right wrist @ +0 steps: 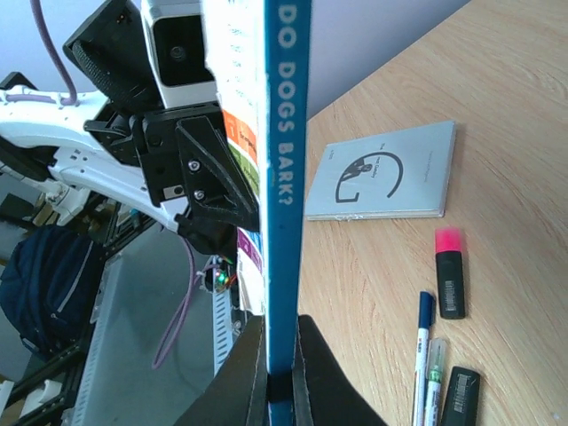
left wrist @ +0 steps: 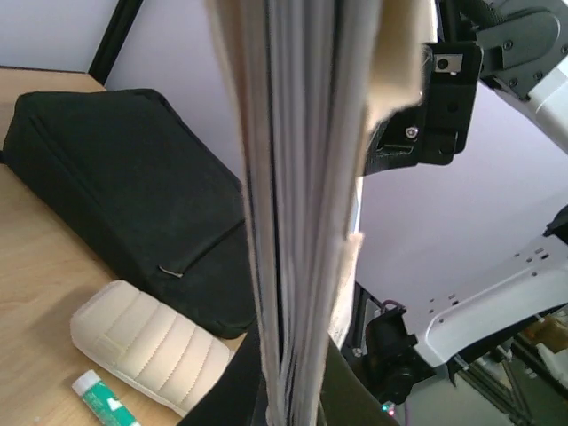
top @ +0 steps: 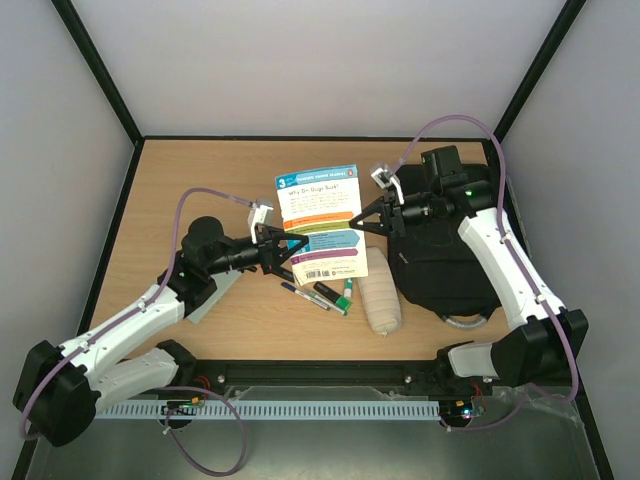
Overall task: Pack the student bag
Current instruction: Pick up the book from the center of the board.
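A thin book with a blue spine, "Why Do Dogs Bark?" [top: 320, 222], hangs in the air above the middle of the table, held from both sides. My left gripper [top: 284, 246] is shut on its page edge [left wrist: 302, 222], the pages wedged between the dark fingers [left wrist: 232, 383]. On the opposite side, my right gripper [top: 376, 215] is shut on the spine [right wrist: 284, 177]. The student bag [top: 440, 262], black and soft, lies flat to the right, under the right arm. It also shows in the left wrist view as the student bag [left wrist: 115, 186], closed.
A beige ribbed pencil case [top: 382, 300] lies beside the bag's left edge. Pens and markers [top: 322, 294] lie below the book, among them a pink highlighter [right wrist: 449, 271]. A grey booklet [right wrist: 386, 173] rests on the table under the left arm.
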Tool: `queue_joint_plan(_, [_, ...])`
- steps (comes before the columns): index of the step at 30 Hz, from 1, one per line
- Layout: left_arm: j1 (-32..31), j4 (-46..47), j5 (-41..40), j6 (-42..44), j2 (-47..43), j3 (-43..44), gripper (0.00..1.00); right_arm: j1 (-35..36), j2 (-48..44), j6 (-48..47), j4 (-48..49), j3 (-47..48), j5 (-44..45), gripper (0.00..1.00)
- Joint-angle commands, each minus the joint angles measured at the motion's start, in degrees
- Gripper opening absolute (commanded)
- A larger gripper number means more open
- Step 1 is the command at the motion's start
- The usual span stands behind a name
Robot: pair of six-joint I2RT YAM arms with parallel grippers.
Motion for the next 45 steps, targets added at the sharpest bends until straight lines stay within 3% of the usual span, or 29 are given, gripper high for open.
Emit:
queue_joint_plan(1, [-0.27, 3.80, 1.27, -0.88, 0.08, -0.18, 0.03, -0.11, -0.12, 1.20, 1.76, -0.70, -0.91, 0.01])
queue_joint_plan(3, [-0.26, 4.52, 1.14, -1.46, 0.13, -0.22, 0.02, -0.15, -0.38, 2.01, 3.08, -1.63, -0.79, 0.06])
queue_joint_plan(4, [-0.33, 5.01, 0.92, -1.92, 0.09, -0.22, 0.02, -0.20, -0.68, 3.45, 4.30, -2.29, -0.40, 0.15])
queue_joint_plan(10, [-0.30, 8.23, -0.50, -7.07, 0.07, -0.02, 0.03, -1.36, -4.43, 9.62, 13.19, -8.22, 3.97, 0.99])
queue_joint_plan(11, [-0.27, 8.94, -0.09, -7.93, 0.29, 0.12, 0.02, -1.61, -5.27, 10.34, 14.56, -9.22, 5.32, 1.00])
queue_joint_plan(14, [-0.26, 10.36, -0.15, -9.32, 0.30, 0.38, 0.02, -1.90, -7.23, 12.41, 17.46, -12.51, 5.60, 0.99])
queue_joint_plan(22, [-0.26, 10.65, -0.78, -9.68, 1.26, 2.01, 0.02, -1.83, -6.77, 8.82, 14.25, -15.16, -10.02, 0.96])
queue_joint_plan(29, [-0.26, 12.14, -1.10, -10.03, 3.02, 1.87, 0.02, -1.29, -4.02, 14.08, 15.59, -14.08, -14.28, 0.74])
queue_joint_plan(35, [-0.26, 14.36, -1.92, -11.29, 5.29, 1.76, 0.02, -1.14, -2.07, 17.12, 17.23, -14.19, -15.79, 0.47])
queue_joint_plan(45, [-0.29, 15.46, -2.14, -11.46, 7.55, 1.86, 0.02, -1.08, -1.05, 18.04, 18.43, -14.93, -14.90, 0.26])
